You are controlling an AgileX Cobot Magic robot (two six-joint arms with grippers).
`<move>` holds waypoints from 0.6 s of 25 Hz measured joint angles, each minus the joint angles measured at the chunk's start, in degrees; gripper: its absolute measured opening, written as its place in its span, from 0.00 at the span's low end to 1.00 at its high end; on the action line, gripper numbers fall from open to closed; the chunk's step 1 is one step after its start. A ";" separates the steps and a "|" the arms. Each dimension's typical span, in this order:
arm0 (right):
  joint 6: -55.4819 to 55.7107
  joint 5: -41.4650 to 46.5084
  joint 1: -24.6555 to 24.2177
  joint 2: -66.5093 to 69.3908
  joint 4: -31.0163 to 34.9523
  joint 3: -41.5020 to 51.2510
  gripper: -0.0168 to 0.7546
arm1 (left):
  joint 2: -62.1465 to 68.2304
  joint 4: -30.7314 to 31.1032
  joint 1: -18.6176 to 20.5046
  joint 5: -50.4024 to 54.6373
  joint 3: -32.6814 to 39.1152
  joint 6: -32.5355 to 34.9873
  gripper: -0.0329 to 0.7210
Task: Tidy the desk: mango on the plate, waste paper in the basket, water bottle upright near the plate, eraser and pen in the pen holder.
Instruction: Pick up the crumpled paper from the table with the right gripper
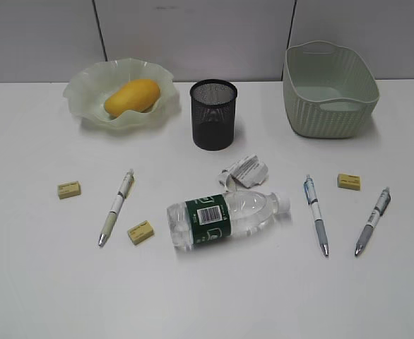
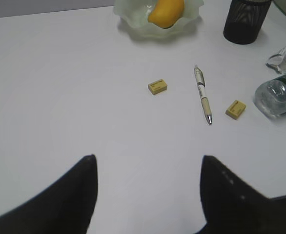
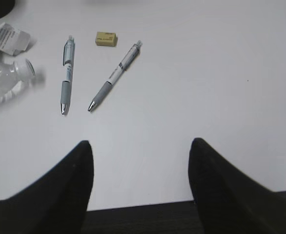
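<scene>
Resting in the wavy-rimmed plate (image 1: 87, 95) at back left, mango (image 1: 131, 97), water bottle (image 1: 225, 217) lying on its side mid-bench (image 1: 37, 282), waste paper (image 1: 244, 171) just behind it, both grippers' jaws apart over bare bench, holding nothing.

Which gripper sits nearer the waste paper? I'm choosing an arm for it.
Hard to call. The waste paper lies mid-desk, at the far right edge of the left gripper's view and the far left of the right gripper's.

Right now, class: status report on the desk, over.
Both jaws open, empty. Yellow-orange mango on wavy green plate. Clear plastic bottle lying flat. Nothing blocking.
</scene>
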 joint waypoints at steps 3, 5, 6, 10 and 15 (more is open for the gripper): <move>1.44 -0.85 0.00 3.47 0.00 -0.50 0.66 | 0.00 0.00 1.84 0.00 0.00 0.00 0.71; 1.83 -1.54 0.00 7.15 0.00 -0.81 0.66 | 0.00 0.00 3.02 0.00 0.00 0.00 0.71; 1.88 -1.96 0.00 8.85 0.00 -1.17 0.66 | 0.00 0.00 3.38 0.00 0.00 0.00 0.71; 2.01 -5.30 0.00 16.89 1.05 -2.17 0.66 | 0.00 0.00 4.19 0.00 0.00 0.00 0.71; 2.01 -9.24 0.00 25.14 5.57 -3.53 0.66 | 0.00 0.00 4.19 0.00 0.00 0.05 0.71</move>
